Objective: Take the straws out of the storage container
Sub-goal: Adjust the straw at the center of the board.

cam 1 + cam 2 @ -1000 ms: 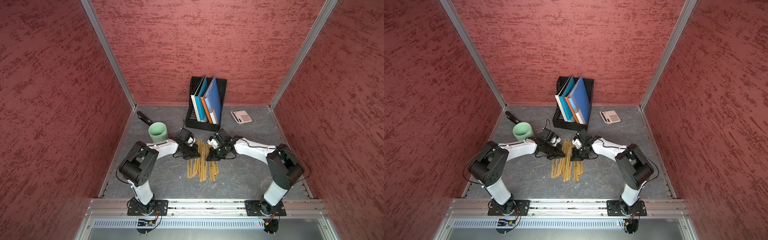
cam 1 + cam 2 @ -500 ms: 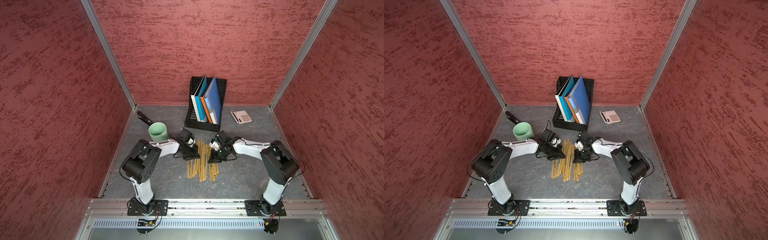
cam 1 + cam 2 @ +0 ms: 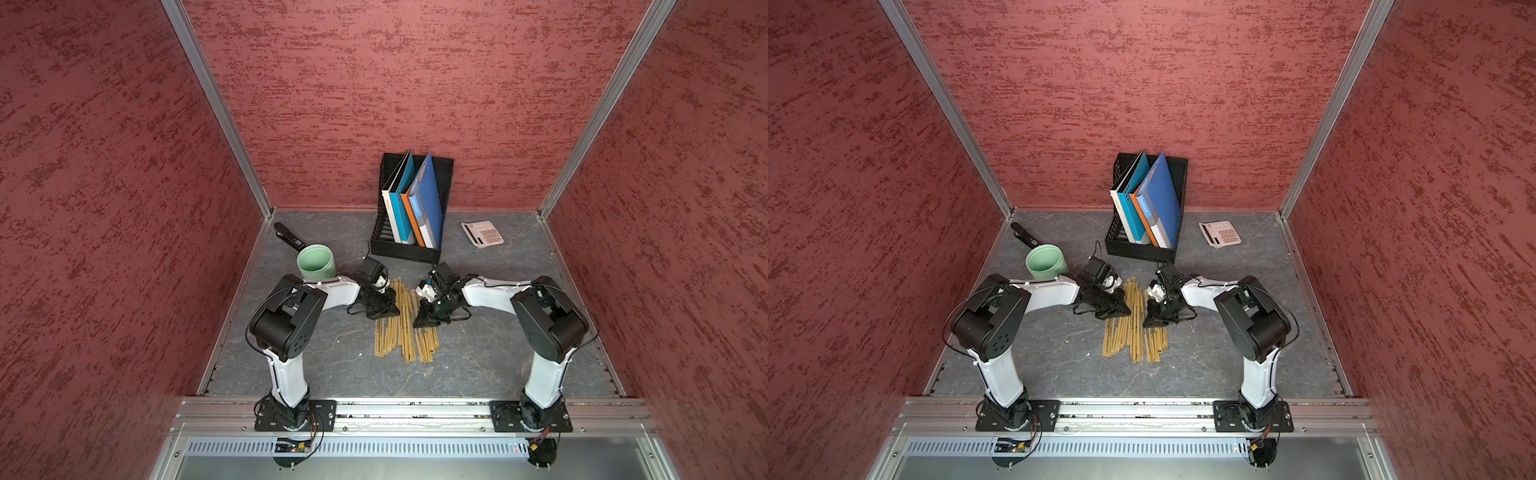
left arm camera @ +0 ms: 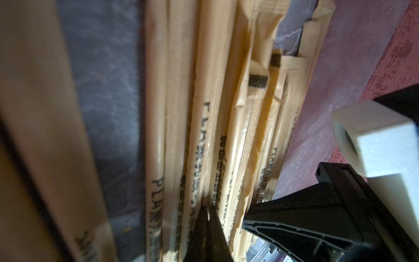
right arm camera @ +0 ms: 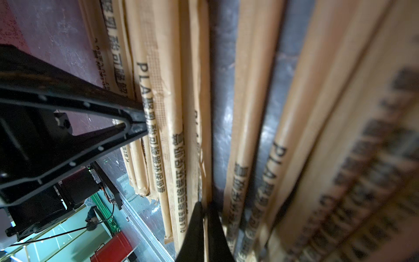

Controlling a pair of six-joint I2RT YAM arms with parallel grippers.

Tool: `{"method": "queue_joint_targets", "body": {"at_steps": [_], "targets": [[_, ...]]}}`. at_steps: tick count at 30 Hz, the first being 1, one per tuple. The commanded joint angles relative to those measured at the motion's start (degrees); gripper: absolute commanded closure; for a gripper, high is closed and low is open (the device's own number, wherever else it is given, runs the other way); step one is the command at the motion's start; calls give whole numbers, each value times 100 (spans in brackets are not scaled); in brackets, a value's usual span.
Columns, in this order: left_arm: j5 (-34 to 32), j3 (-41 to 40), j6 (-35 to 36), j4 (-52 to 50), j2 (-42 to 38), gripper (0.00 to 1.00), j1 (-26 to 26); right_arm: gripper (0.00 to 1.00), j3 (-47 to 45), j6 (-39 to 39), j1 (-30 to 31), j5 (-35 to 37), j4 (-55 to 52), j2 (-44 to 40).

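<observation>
Straws (image 3: 405,332) lie flat on the grey table (image 3: 332,365), out of the cup, in a loose bundle running from near to far with the near ends slightly fanned. Partway along the bundle the left gripper (image 3: 390,312) comes down just left of its middle and the right gripper (image 3: 420,321) just right of it. Each has its jaws clenched together and its tips against the wrappers. In both wrist views the fingertips are in view at the bottom centre, but I cannot tell whether a wrapper is nipped between them. The gripper bodies cover the middle of several straws in both top views, which rules out a sure count. Farther back the mint-green cup (image 3: 316,264) stands upright, its base hidden behind the left arm. Beyond it are a black mesh file holder (image 3: 409,251) with folders (image 3: 424,199), a calculator (image 3: 482,234), and a dark object (image 3: 286,235) partly hidden by the cup, too small to name.
</observation>
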Motion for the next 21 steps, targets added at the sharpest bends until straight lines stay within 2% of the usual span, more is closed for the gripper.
{"method": "queue_joint_targets", "body": {"at_steps": [1, 10, 21], "targets": [[-117, -31, 110, -205, -328, 100, 45, 100, 200, -110, -21, 237, -304, -310], [-346, 69, 200, -591, -827, 100, 102, 100, 425, 72, -12, 375, -547, -857], [-277, -285, 112, -495, -1425, 100, 466, 100, 603, 173, 66, -154, 32, -100]]}}
